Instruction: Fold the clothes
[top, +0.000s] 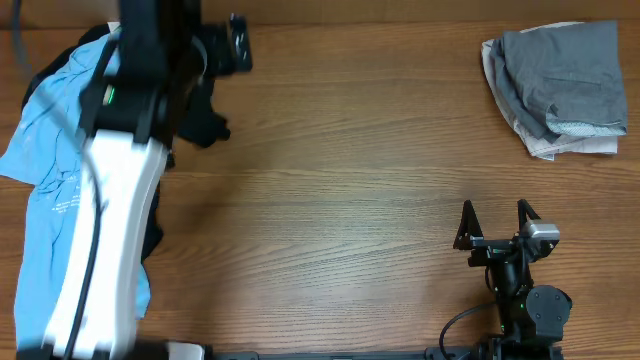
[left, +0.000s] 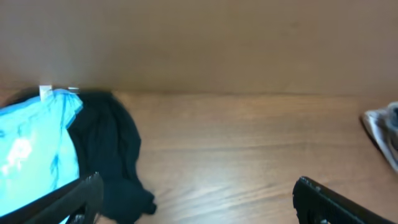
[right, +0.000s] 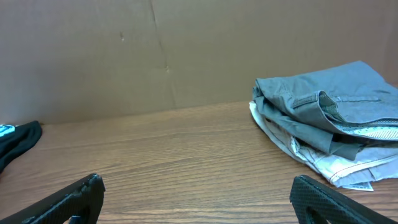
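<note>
Reading the overhead view as a clock face, the wooden table (top: 350, 170) lies bare through the centre, a wide lane from 6 to 12 o'clock. At 2 o'clock the folded grey-olive shorts (top: 565, 75) sit on a paler garment (top: 585, 146) and block that corner. From 8 to 11 o'clock the light blue shirt (top: 40, 170), the black shirt (left: 112, 149) and the left arm (top: 110, 230) above them crowd the edge. The right gripper (top: 495, 215), jaws spread, occupies 5 o'clock. A brown wall (right: 124, 56) closes off 12 o'clock.
</note>
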